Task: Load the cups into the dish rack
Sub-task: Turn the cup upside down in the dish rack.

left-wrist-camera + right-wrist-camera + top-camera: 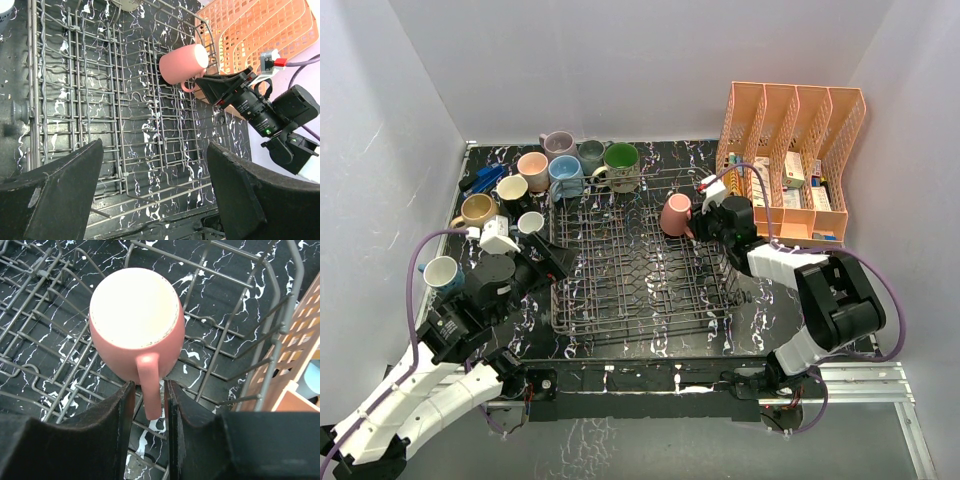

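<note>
Presently pink mug (134,325), base up, has its handle between rt claw's parted fingers, at rack (620,300) far-rt corner; lt claw (155,149) is held apart.

orange mesh file organizer (790,110): far right, small boxes (795,170) inside | black white-veined tabletop (620,350) | blue object (485,180): far-left corner

right gripper (703,222) at pink mug (675,214), far-right corner of dish rack (640,290). left gripper (555,262) at rack's left edge. other mugs (565,172) clustered far-left, outside rack.
</note>
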Available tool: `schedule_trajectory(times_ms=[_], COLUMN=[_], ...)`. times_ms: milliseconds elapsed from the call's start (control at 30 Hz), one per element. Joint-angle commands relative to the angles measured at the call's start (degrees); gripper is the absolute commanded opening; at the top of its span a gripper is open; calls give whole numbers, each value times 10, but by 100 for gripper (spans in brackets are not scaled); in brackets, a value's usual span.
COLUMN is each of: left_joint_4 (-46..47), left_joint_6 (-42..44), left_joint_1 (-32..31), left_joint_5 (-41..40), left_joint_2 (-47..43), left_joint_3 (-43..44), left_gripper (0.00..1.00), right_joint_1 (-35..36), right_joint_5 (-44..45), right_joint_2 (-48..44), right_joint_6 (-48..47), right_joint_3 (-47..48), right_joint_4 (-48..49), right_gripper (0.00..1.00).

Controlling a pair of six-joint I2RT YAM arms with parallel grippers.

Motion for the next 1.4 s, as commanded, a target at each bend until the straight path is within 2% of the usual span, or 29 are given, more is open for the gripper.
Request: schedule_trajectory(times_ms=[0,100,200,400,467,700,767,900,967,1367], left_joint_4=[10,7,6,1,-1,3,6,4,2,-2], left_joint_6=[8,5,2,-3,-5,-7,-7,-5,-5,-3], left_joint_1=[2,1,2,2,1,1,2,1,2,2], left_joint_5=[-1,2,4,7,8,12,13,17,18,15], left_joint_2=[3,0,-6,-14,-17,-18,-16,-9,-9,-10], left_joint_3=[0,0,0,3,2,-2,-3,0,2,3], left_gripper=[82,82,82,82,82,82,82,82,82,82], right_joint_1=[-3,-4,-5,-6,-6,-6,-6,-6,-7,-18], right_joint_5=[17,-20,-70,-85,-85,-95,-103,-107,-107,-37], right_joint_2=[-37,-42,-26,37,55,95,100,131,130,61], right_joint_6=[-27,-57,-104,-125,-126,-132,-139,-145,-145,-106], right_joint_3=[14,45,95,171,188,229,237,258,262,237], right_joint_4=[-26,-75,-152,-243,-261,-301,-306,-316,-312,-163], right_gripper=[33,45,51,49,46,45,40,16,8,8])
